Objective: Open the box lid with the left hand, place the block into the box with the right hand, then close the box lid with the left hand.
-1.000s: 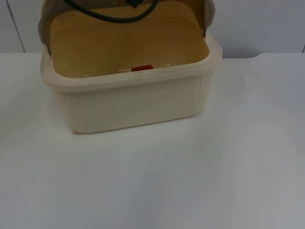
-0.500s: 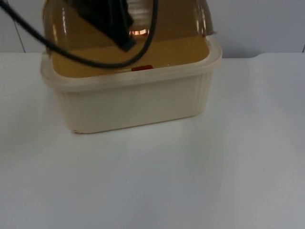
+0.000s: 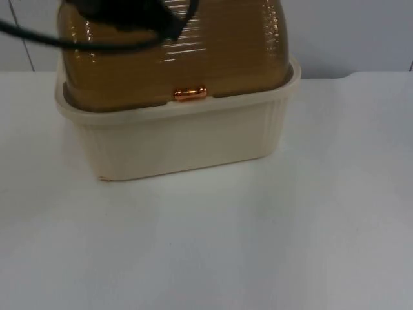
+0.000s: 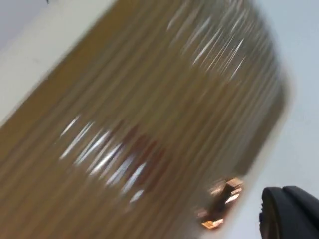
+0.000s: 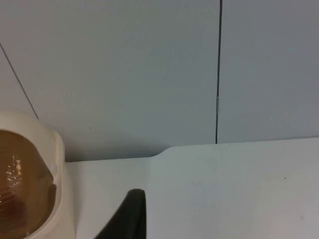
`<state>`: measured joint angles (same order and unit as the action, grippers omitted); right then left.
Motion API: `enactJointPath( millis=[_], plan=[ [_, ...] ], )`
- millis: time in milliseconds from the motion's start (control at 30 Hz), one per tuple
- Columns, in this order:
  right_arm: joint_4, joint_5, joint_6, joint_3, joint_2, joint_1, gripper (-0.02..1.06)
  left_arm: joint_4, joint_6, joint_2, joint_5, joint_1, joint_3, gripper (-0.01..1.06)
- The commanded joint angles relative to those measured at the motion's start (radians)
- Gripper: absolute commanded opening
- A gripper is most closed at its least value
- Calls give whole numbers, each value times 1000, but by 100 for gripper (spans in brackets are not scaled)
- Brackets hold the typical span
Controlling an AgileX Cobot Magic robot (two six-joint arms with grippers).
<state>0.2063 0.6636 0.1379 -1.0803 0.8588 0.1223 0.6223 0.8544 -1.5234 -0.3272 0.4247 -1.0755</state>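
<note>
The cream box (image 3: pixel 187 139) stands on the white counter (image 3: pixel 258 239) close to the grey partition wall (image 3: pixel 348 32), its ribbed front facing the top camera. The translucent brown lid (image 3: pixel 193 58) is down over the opening, its lower edge sitting inside the box's rim, and a small shiny copper-coloured tab (image 3: pixel 189 94) at the middle of the lid's front edge rests just above that rim. Through the ribbed lid in the left wrist view a dull reddish patch (image 4: pixel 142 149) shows, which is probably the block lying inside the box, though the blur there makes that uncertain.

The left gripper (image 3: pixel 129 13) hangs over the back part of the lid, a dark mass against the brown plastic in the top view. In the left wrist view one black fingertip (image 4: pixel 289 211) stands just beside the lid's copper tab (image 4: pixel 222 201). Whether the left fingers are spread or closed I cannot tell.

The right arm waits off to the side. In its wrist view a black fingertip (image 5: pixel 130 216) stands over bare counter, with the box's rounded cream corner (image 5: pixel 50 164) and a sliver of brown lid nearby. The state of the right fingers cannot be told either.
</note>
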Motion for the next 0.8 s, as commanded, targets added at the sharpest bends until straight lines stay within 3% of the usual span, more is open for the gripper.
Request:
enactJointPath(
  millis=[0, 100, 200, 400, 500, 533, 567, 600, 733, 767],
  plan=[
    [5, -6, 1, 5, -8, -6, 105, 84, -36, 40, -29, 5, 8, 0],
    [5, -6, 1, 5, -10, -6, 105, 104, -60, 77, -13, 5, 36, 0],
    [10, -6, 1, 5, -15, -6, 105, 89, -132, 122, 63, -21, 137, 0],
    [12, 1, 1, 5, -29, -7, 105, 11, -228, 229, 58, -117, 296, 0],
    [14, 2, 1, 5, -33, -7, 105, -87, -304, 301, 49, -218, 334, 0],
    [14, 2, 1, 5, -38, -7, 105, -159, -363, 345, 30, -305, 332, 0],
    [14, 2, 1, 5, -38, -7, 105, -169, -376, 380, 28, -364, 332, 0],
    [14, 2, 1, 5, -38, -7, 105, -169, -376, 380, 28, -364, 332, 0],
    [16, 1, 1, 5, -38, -7, 105, -132, -376, 539, 28, -566, 332, 0],
    [16, 1, 1, 5, -38, -7, 105, -132, -376, 539, 28, -566, 332, 0]
  ],
)
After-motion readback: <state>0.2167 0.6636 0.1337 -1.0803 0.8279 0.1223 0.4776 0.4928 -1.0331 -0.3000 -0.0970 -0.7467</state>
